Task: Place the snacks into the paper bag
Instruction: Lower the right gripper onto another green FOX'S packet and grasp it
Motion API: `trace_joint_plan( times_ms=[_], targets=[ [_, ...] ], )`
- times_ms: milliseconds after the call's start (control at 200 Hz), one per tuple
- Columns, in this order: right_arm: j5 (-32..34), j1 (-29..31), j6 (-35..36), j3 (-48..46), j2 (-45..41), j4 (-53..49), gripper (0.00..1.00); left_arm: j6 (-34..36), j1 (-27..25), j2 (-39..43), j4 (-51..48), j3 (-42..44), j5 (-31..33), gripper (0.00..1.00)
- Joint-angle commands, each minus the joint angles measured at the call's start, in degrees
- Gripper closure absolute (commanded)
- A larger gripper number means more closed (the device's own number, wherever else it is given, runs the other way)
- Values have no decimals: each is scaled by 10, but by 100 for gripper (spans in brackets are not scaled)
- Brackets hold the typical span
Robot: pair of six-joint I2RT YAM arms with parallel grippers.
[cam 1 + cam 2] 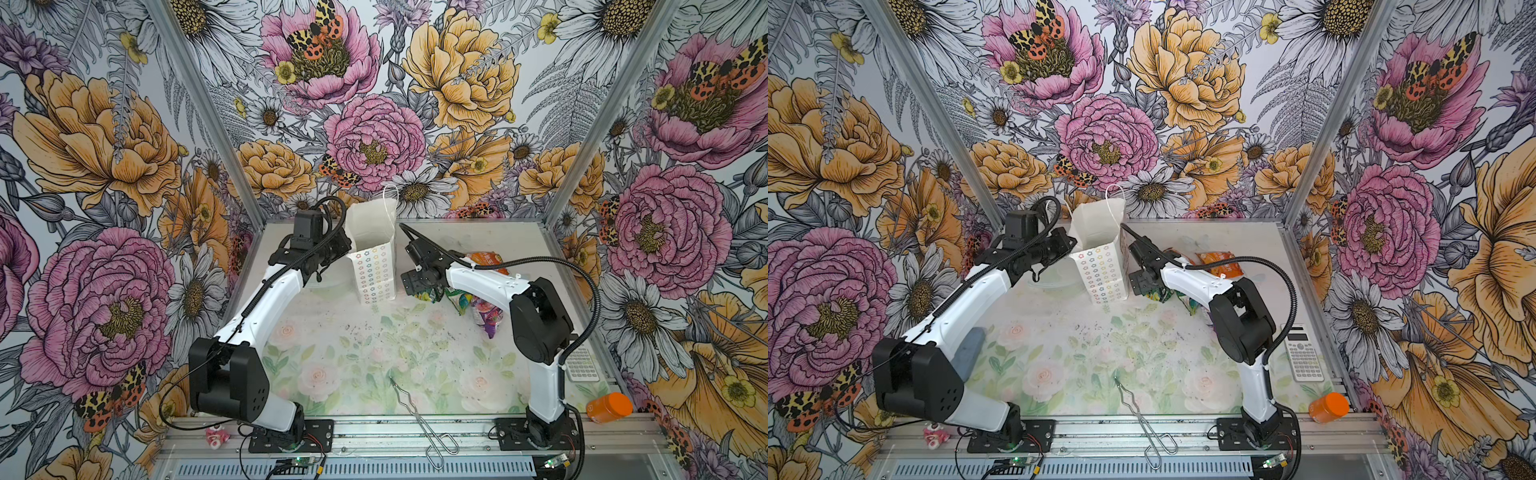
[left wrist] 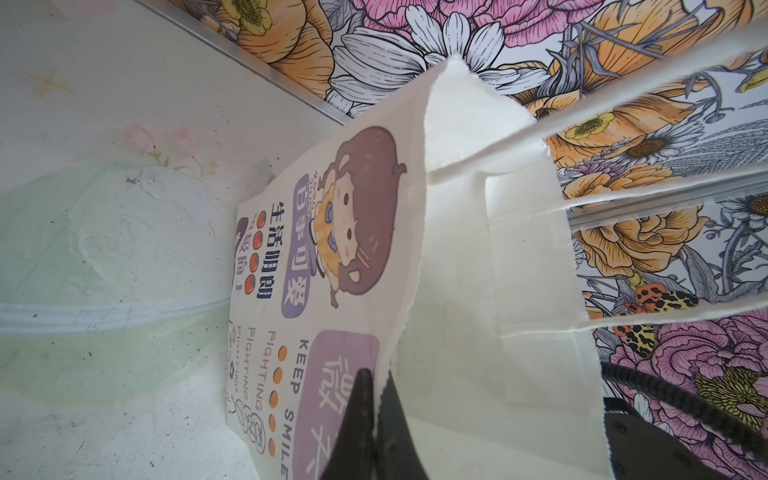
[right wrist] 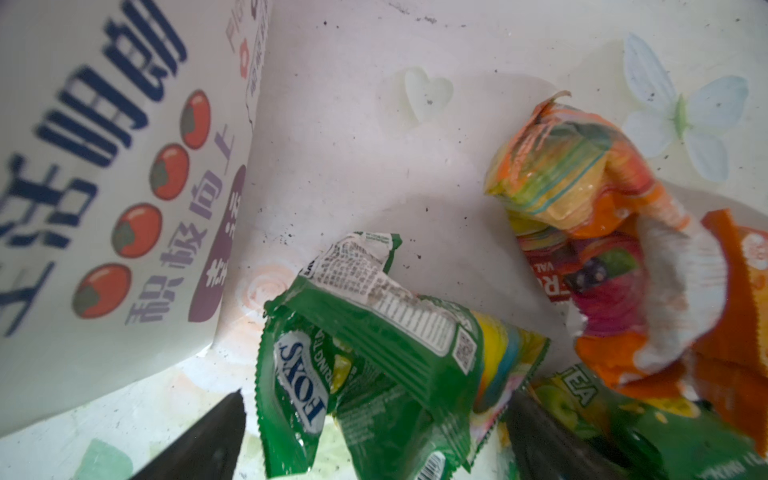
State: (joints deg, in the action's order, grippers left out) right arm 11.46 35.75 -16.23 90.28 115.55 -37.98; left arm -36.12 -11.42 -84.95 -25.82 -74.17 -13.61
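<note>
The white paper bag point(image 1: 374, 266) stands upright and open at the back of the table, seen in both top views; its cartoon-girl face point(image 2: 353, 232) fills the left wrist view. My left gripper point(image 2: 376, 382) is shut on the bag's top rim, one finger inside and one outside. Right of the bag lie the snacks: a green FOX'S packet point(image 3: 365, 353), an orange-and-pink packet point(image 3: 582, 216), another green one point(image 3: 623, 419) and a purple-pink one point(image 1: 488, 318). My right gripper point(image 3: 374, 419) is open and low over the pile, its jaws on either side of the FOX'S packet.
Metal tongs point(image 1: 419, 419) lie near the front edge. A calculator point(image 1: 1304, 353) and an orange bottle point(image 1: 609, 407) are at the front right. A small pink-white toy point(image 1: 217, 436) sits on the front rail, left. A pale green round shape is printed on the table left of the bag.
</note>
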Motion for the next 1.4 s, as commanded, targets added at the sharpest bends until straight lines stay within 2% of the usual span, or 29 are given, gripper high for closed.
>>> trace_joint_plan(
  times_ms=[0,410,755,921,1171,1391],
  targets=[
    [-4,-7,20,18,10,-2,0,-4,7,7,10,11,-8,100],
    [-7,-22,40,20,34,-2,0,-4,5,4,11,9,-8,100],
    [-15,-26,99,27,51,-3,0,-5,6,0,10,6,-8,100],
    [-47,-27,98,22,55,-6,0,-5,7,-1,10,5,-9,100],
    [-129,-27,56,-9,48,-13,4,-4,7,-2,10,6,-8,100],
    [-146,-26,40,-47,31,-12,5,-5,6,-2,11,8,-10,100]
  ],
)
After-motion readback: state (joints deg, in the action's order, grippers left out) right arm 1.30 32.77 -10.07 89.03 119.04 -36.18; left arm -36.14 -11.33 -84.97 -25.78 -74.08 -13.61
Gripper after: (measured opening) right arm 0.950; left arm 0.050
